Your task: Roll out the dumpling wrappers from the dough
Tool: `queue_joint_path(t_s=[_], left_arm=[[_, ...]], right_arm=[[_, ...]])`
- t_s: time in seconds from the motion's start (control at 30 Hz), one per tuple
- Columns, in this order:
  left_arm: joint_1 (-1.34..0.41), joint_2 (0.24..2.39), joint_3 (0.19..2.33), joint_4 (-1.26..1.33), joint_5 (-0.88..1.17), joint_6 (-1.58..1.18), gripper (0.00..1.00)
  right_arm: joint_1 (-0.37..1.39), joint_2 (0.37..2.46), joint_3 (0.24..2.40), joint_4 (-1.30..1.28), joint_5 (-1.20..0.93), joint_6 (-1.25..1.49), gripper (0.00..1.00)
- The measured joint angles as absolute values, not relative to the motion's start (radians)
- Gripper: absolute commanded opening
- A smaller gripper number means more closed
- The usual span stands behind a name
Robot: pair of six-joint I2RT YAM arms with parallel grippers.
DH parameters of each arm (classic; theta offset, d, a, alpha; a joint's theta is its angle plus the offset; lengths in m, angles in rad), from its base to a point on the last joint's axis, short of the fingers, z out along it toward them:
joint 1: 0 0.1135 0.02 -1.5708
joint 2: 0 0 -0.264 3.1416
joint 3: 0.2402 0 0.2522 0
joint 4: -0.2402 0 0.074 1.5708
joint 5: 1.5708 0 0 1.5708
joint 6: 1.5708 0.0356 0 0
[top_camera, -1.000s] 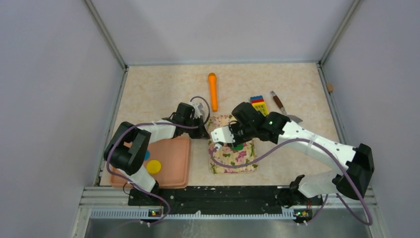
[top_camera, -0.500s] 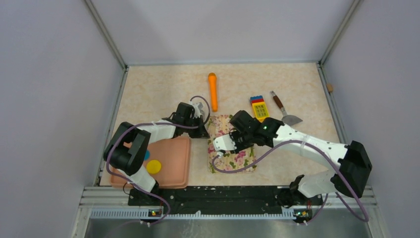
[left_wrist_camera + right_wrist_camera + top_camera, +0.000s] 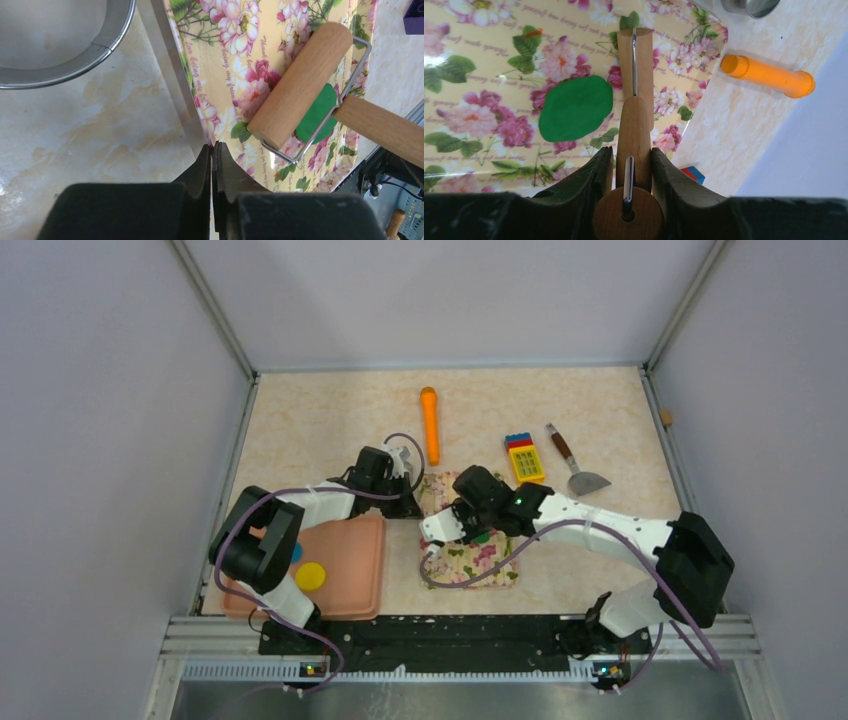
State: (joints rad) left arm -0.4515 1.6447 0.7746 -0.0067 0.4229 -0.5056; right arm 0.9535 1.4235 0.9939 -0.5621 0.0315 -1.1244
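The green dough [image 3: 483,536] lies flattened on the floral mat [image 3: 480,568]; it also shows in the right wrist view [image 3: 576,107] and the left wrist view [image 3: 316,114]. My right gripper [image 3: 452,524] [image 3: 632,155] is shut on the handle of a wooden roller [image 3: 634,125]. The roller's drum [image 3: 300,85] rests on the mat at the dough's edge. My left gripper [image 3: 408,506] [image 3: 214,146] is shut on the mat's left edge. A yellow wrapper [image 3: 310,575] and a blue wrapper [image 3: 297,552], partly hidden by my left arm, lie on the pink tray [image 3: 350,570].
An orange cylinder [image 3: 430,425] lies behind the mat. A toy block [image 3: 524,458] and a scraper [image 3: 575,465] lie at the back right. A metal ring cutter [image 3: 50,45] stands next to the mat's far left corner.
My right arm has swung left and moved the roller over the dough toward the mat's left side. My left gripper has kept its hold on the mat.
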Motion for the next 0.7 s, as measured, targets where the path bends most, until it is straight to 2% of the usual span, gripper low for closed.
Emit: queue_joint_path(t_s=[0.13,0.43,0.7], left_arm=[[-0.451,1.645,0.775,-0.006,0.423,-0.505,0.00],[-0.451,1.645,0.775,-0.006,0.424,-0.501,0.00],[-0.452,1.644,0.774,-0.006,0.423,-0.499,0.00]], right_arm=[[0.952,1.453,1.023,-0.545,0.075,-1.098,0.00],[0.947,1.460,1.256,-0.760,0.038,-1.018,0.00],[0.953,1.373,1.164,-0.891,-0.014,-1.016,0.00]])
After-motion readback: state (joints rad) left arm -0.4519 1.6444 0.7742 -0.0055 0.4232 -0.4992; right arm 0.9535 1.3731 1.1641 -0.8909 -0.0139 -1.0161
